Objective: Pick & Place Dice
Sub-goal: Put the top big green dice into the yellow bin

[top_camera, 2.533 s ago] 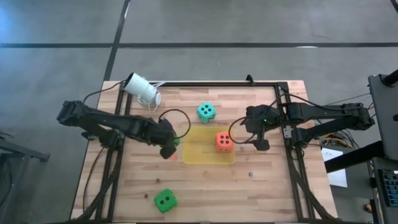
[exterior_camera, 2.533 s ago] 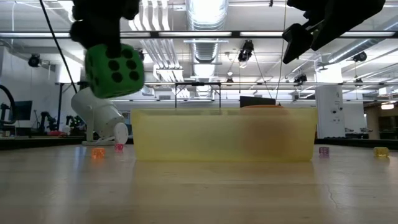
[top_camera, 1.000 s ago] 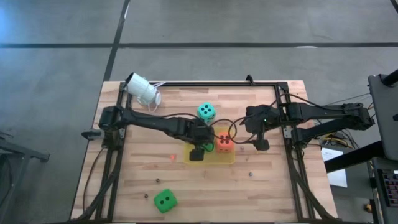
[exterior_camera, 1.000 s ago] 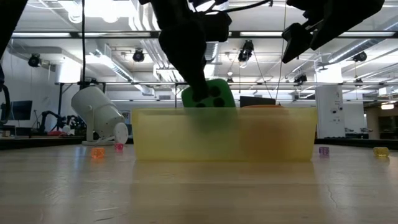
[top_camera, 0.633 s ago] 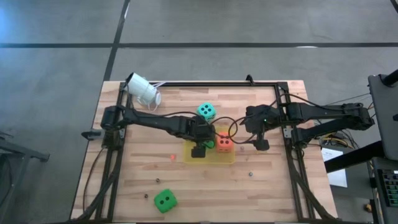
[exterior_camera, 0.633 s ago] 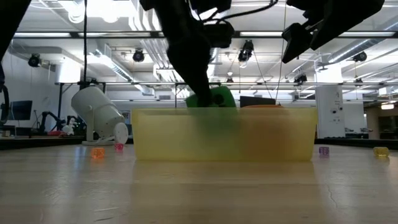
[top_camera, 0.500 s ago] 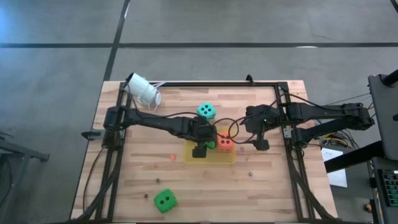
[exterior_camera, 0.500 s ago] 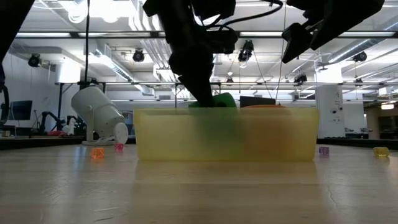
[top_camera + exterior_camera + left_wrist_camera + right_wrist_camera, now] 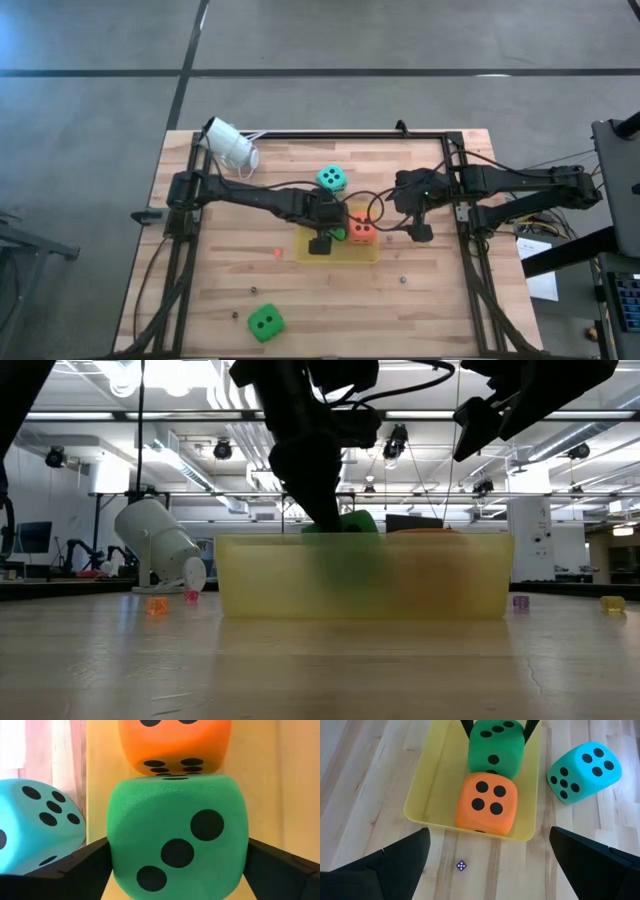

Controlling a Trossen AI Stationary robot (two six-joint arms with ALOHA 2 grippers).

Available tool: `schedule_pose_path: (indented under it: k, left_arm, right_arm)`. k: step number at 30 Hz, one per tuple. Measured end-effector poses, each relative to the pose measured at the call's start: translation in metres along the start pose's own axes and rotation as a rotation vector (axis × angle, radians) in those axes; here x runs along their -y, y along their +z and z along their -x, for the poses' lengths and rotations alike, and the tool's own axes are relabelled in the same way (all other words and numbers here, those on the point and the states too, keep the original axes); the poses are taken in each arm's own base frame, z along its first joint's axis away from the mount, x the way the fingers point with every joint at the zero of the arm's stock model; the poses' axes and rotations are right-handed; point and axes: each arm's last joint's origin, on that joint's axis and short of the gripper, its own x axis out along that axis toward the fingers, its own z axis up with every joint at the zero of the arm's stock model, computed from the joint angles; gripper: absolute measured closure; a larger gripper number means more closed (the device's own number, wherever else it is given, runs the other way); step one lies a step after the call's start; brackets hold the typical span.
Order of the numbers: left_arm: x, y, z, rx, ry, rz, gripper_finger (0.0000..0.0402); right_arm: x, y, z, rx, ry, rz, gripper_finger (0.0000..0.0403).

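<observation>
Left wrist view: my left pincer [image 9: 177, 865] straddles the released green die [image 9: 177, 832] inside the yellow tray [image 9: 440, 780], touching the orange die [image 9: 486, 802]. Next I'd lift. Right pincer [image 9: 421, 232] waits, spread wide.

A wooden slatted table [image 9: 220, 300] fills the middle of the high view, edged by a black frame [image 9: 430, 134] along its top and sides. At its upper left a white cylinder-shaped camera [image 9: 229, 144] lies tilted, with a cable trailing from it; in the low view it stands at the left [image 9: 160, 550]. Near the table's centre sits a translucent yellow tray [image 9: 345, 256], seen as a wide yellow wall in the low view [image 9: 430, 575]. Tiny coloured cubes dot the wood: orange [image 9: 157, 606] and pink [image 9: 191, 597] at the left of the low view, purple [image 9: 519, 601] and yellow [image 9: 612, 602] at the right. Grey floor [image 9: 90, 60] surrounds the table.
</observation>
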Motion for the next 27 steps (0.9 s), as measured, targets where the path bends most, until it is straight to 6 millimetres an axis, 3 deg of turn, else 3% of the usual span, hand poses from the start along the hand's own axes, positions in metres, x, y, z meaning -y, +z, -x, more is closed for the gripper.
schedule_pose_path:
  k: [27]
  left_arm:
    - [-0.0018,0.0017,0.0004,0.014,-0.005,0.02,0.0008]
  right_arm:
    - [0.0,0.0,0.0,0.0,0.0,0.0,0.0003]
